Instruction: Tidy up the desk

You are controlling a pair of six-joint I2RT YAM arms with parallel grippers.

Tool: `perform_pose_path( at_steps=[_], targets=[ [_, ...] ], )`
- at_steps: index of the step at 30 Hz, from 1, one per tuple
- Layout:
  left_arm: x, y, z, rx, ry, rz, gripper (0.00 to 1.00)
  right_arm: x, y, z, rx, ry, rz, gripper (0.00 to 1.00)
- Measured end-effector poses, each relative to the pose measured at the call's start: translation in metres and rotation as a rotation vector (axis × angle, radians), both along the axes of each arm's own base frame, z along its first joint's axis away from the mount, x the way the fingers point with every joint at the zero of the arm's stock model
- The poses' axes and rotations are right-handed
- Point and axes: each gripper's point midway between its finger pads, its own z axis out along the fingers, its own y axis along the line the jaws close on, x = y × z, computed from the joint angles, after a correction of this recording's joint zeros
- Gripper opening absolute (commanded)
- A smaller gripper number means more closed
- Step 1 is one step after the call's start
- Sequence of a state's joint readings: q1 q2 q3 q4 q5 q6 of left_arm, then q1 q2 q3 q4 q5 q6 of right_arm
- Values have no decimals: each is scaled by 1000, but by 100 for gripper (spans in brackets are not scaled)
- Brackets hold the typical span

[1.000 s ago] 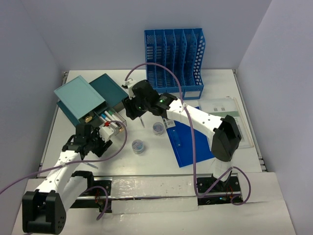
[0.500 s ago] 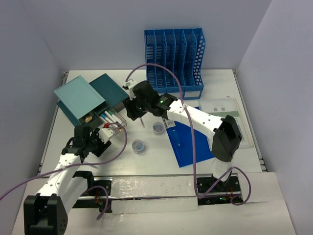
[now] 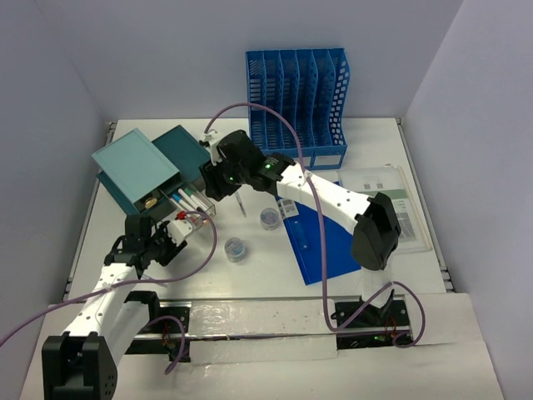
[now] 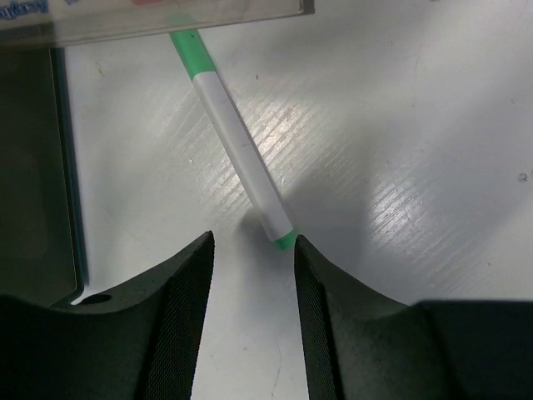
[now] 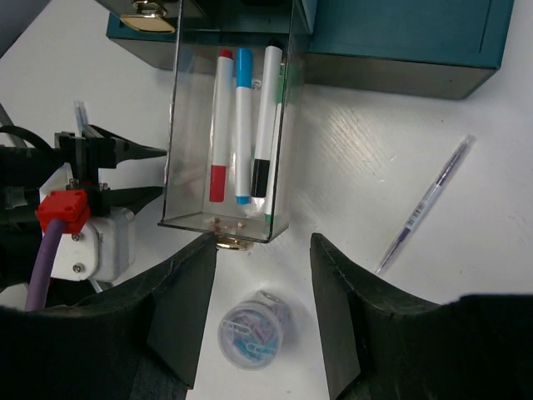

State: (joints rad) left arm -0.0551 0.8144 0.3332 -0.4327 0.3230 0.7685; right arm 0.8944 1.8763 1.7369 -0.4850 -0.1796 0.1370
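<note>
The white desk (image 3: 379, 142) holds a teal drawer box (image 3: 154, 167) with a clear drawer (image 5: 233, 125) pulled out. The drawer holds red, blue and black markers and has a gold knob (image 5: 229, 244). My left gripper (image 4: 253, 242) is open low over the desk, just in front of the drawer. The tip of a green-and-white marker (image 4: 237, 146) lies next to its right finger. In the top view the left gripper (image 3: 177, 230) is by the drawer's front. My right gripper (image 5: 264, 242) is open and empty above the drawer front (image 3: 210, 182).
Two small jars of paper clips (image 3: 269, 218) (image 3: 236, 248) stand mid-desk; one shows under the right gripper (image 5: 254, 327). A thin pen (image 5: 425, 204) lies right of the drawer. A blue folder (image 3: 321, 242), a blue file rack (image 3: 297, 104) and papers (image 3: 396, 204) lie further right.
</note>
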Motion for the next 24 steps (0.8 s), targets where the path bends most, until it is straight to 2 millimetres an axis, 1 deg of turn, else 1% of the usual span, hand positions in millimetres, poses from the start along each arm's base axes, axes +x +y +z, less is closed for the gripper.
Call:
perform_pose_path(
  at_steps=[2, 5, 14, 24],
  targets=[
    [0, 0, 0, 0, -1, -5, 54, 1, 3, -1, 2, 4, 5, 56],
    [0, -2, -1, 3, -2, -29, 57, -1, 4, -9, -10, 25, 12, 56],
    [1, -4, -11, 6, 32, -57, 52, 4, 18, -29, -55, 76, 25, 56],
    [9, -4, -9, 10, 0, -65, 50, 1, 20, -53, -141, 126, 23, 56]
  ],
)
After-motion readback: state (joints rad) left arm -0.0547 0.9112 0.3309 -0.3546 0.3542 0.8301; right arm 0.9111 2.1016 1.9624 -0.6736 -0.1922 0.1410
